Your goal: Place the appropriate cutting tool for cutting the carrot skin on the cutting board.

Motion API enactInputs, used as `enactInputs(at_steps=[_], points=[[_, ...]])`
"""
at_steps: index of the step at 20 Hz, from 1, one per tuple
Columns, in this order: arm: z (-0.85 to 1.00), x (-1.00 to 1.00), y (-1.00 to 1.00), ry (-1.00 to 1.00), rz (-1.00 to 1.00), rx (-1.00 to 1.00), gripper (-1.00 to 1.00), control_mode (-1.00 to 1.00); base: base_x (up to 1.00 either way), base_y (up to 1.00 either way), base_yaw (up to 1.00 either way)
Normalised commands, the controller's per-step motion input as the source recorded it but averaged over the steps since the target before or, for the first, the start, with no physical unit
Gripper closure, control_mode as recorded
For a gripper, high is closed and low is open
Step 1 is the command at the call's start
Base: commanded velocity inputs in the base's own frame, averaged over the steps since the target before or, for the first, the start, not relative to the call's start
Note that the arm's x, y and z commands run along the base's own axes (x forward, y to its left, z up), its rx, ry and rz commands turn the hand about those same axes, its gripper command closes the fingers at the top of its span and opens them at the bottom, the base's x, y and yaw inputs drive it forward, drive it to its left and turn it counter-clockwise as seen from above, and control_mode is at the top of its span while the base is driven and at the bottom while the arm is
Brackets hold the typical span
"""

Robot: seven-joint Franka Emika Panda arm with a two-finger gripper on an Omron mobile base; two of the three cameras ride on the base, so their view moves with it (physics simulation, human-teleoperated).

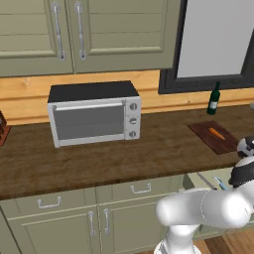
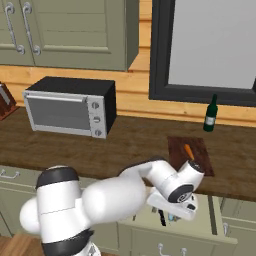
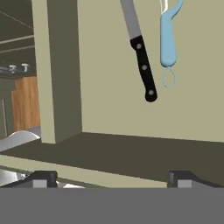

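The open drawer (image 2: 212, 234) below the counter holds a light blue peeler (image 3: 168, 40) and a black-handled knife (image 3: 143, 70), lying side by side on its pale floor. My gripper (image 3: 113, 180) hangs over the drawer, open, with nothing between its widely spread fingertips. It is still some way from both tools. In the right base view the hand (image 2: 184, 196) sits just in front of the counter edge, over the knife (image 2: 161, 218). On the counter behind it, the small orange carrot (image 1: 216, 133) (image 2: 188, 151) lies on the dark reddish-brown cutting board (image 1: 202, 130) (image 2: 176, 150).
A silver toaster oven (image 1: 94, 119) (image 2: 70, 112) stands on the counter to the left. A green bottle (image 1: 214, 99) (image 2: 211, 114) stands behind the board under the window. A knife block (image 2: 5, 100) is at the far left. The drawer's side wall (image 3: 57, 70) rises left of the tools.
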Motion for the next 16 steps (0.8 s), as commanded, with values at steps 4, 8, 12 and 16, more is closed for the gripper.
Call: enactInputs(at_steps=[4,8,12,16], points=[[-0.45,0.2,0.0,0.05,0.0,0.03,-1.0,-1.0,0.0,0.0,0.0],[-0.53,0.02,0.0,0.07,0.0,0.02,-1.0,-1.0,0.0,0.0,0.0],[-0.16,-0.08,0.0,0.04,0.01,0.01,-1.0,-1.0,0.0,0.0,0.0],[0.0,-0.51,0.0,0.04,0.04,0.0,-1.0,-1.0,0.0,0.0,0.0]])
